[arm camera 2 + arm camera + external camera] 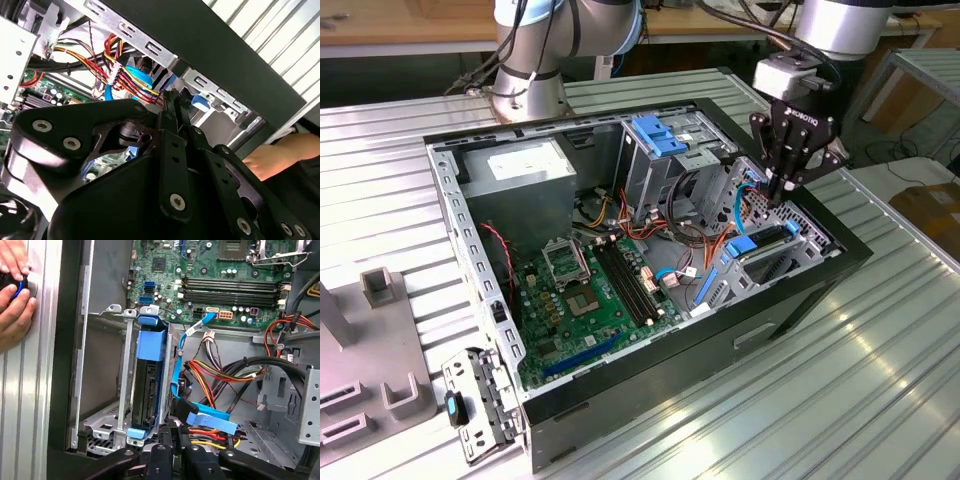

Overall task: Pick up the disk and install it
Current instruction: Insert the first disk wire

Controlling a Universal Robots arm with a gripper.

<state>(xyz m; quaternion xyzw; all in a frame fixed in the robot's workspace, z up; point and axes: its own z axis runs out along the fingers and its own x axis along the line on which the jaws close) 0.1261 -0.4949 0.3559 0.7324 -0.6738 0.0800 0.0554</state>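
Already the disk (147, 385) sits in its bay (123, 390) at a corner of the PC case (720, 350), so install looks approx. done; end effector (778, 192), fingers closed on something, is right by it.

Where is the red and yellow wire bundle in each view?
Exterior view: wire bundle inside the case, on the exterior view's left of the gripper.
Second wrist view, just beyond the gripper.
First wrist view, beside the light-blue cable.
Shared landmark: the gripper, close to it in every view.
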